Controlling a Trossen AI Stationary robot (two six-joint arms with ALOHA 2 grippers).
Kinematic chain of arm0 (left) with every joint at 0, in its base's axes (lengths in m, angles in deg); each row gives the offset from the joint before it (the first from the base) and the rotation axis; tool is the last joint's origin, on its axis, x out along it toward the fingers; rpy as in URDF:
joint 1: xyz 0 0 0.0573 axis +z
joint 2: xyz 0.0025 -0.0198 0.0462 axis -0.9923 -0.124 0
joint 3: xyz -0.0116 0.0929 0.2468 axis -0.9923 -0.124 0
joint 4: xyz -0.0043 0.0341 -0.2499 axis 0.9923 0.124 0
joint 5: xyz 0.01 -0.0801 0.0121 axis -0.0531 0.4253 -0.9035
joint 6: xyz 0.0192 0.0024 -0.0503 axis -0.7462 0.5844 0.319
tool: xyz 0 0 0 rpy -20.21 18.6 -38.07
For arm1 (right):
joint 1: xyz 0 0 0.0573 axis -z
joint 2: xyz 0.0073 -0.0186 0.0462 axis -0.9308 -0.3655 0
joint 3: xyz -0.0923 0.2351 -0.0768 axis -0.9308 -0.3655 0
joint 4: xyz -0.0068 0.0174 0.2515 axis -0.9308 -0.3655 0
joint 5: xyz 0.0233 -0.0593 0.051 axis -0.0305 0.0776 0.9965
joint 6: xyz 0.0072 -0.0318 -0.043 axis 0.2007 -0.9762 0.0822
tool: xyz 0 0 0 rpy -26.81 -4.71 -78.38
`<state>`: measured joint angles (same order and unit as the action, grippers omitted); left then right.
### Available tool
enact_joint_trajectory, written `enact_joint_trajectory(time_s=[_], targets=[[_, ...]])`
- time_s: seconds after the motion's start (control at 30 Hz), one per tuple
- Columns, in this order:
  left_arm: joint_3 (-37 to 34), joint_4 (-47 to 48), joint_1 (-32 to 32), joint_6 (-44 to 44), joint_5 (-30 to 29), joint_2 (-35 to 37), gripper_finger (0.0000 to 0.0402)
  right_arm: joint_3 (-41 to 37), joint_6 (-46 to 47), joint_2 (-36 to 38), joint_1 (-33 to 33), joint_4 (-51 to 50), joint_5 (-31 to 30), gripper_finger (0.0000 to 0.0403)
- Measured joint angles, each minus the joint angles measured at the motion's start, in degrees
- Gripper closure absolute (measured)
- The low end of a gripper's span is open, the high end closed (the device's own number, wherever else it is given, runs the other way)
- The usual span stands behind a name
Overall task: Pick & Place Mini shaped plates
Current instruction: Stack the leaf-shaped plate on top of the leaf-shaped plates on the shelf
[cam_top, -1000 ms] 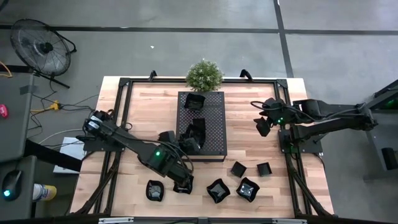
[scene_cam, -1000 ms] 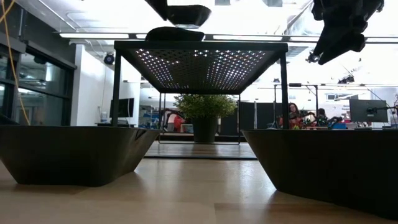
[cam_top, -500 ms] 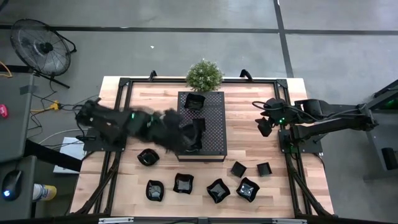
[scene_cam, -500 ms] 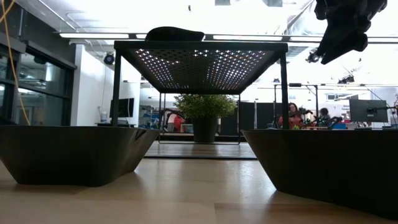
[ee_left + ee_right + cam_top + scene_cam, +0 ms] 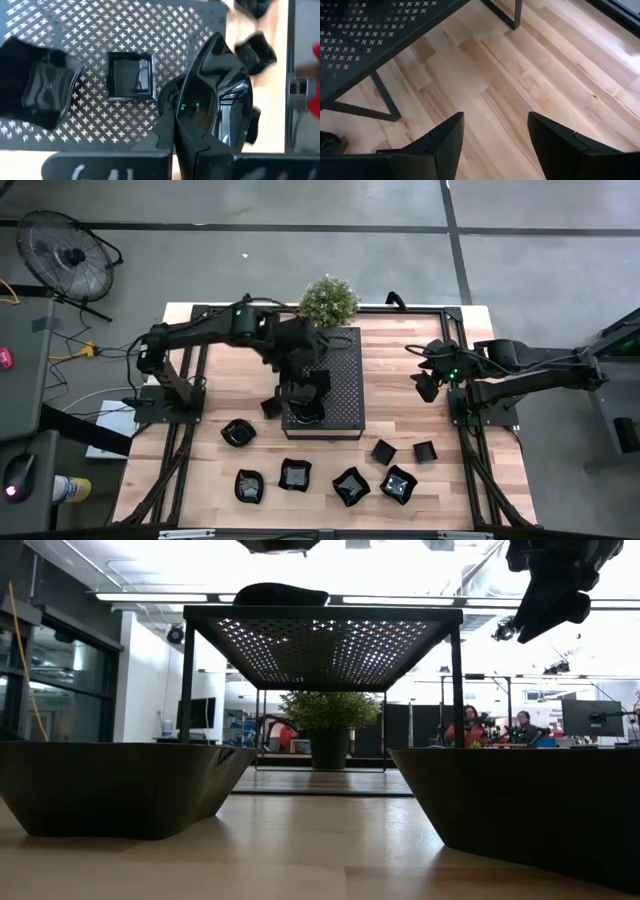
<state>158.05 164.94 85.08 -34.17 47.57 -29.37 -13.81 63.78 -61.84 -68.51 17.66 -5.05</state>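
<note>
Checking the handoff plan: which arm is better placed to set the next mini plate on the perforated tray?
Left: its gripper is shut on a plate over the tray. The right gripper hangs open beside the tray.

Left arm extends from its mount at the bench's left edge toward the far middle, with the left gripper (image 5: 192, 125) pointing down and its fingers clamped on a mini shaped plate (image 5: 215, 95). Right arm reaches in from the right edge, its right gripper (image 5: 495, 145) held above the bench near that edge, fingers (image 5: 445, 137) spread wide with nothing between them.
</note>
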Motion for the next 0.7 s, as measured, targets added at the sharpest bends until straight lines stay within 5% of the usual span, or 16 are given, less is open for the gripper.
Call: enact_joint_trajectory(time_s=[0.27,0.7], targets=[[-0.07,1.55,2.12,-16.1,3.24,-6.32,0.0401,0.0,-0.41,0.0,0.02,0.52,-0.27,0.0188],[0.02,1.25,1.91,-25.09,9.07,-9.25,0.0401,0.0,1.32,0.0,0.01,0.86,-0.34,0.0188]])
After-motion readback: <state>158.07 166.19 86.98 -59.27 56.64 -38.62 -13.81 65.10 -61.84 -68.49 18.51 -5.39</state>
